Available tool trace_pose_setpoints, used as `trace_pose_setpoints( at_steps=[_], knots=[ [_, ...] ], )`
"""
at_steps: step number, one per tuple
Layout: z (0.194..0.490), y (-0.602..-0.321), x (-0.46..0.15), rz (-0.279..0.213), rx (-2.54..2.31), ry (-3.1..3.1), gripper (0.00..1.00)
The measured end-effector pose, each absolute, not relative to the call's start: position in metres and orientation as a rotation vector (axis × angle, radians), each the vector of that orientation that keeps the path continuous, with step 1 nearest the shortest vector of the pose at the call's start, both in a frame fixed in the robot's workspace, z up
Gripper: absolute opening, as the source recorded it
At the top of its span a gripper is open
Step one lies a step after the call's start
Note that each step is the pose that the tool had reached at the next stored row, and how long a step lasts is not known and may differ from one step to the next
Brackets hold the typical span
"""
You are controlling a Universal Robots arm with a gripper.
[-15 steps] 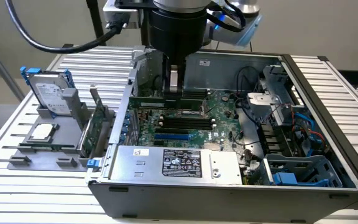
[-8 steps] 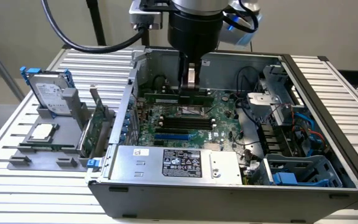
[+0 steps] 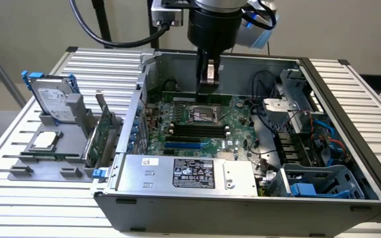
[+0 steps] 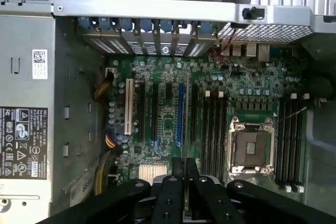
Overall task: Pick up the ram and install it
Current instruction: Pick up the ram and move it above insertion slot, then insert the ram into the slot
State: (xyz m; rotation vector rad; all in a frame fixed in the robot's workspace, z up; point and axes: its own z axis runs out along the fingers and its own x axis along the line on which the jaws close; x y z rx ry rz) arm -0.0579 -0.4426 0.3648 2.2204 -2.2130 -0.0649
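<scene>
Sitting nearest in the exterior view is the front wall of an open grey computer case [image 3: 243, 208], which is lying on a slatted counter [image 3: 18, 198]. Just inside that wall, a silver power supply [image 3: 177, 173] with a black label is lying flat. Beyond it, the green motherboard [image 3: 237, 124] is spreading across the case floor. Four black memory slots [image 3: 197, 130] are running side by side on it, and the square processor socket [image 3: 202, 115] is sitting just behind them.

Above the socket, the black gripper [image 3: 208, 89] is hanging straight down from the arm. Its fingers are clamping the ram [image 3: 184, 97], a long thin green stick held level and lengthwise. The ram is hanging over the board, apart from the slots and not seated in any of them.

On the exterior view's left, outside the case, a green card [image 3: 103, 136] is standing on edge in a grey holder. Farther back, a silver hard drive [image 3: 50, 101] with blue rails is standing upright.

In the wrist view, the gripper [image 4: 186, 167] is pointing down at the board, and a green sliver of ram [image 4: 187, 203] is showing between the fingers [image 4: 170, 192].
</scene>
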Motion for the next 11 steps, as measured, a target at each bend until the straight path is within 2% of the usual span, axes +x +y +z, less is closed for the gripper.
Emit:
trace_pose_setpoints(
  at_steps=[11],
  knots=[
    [0.349,-0.407,-0.045,-0.065,2.220,-2.213,0.00]
  ],
)
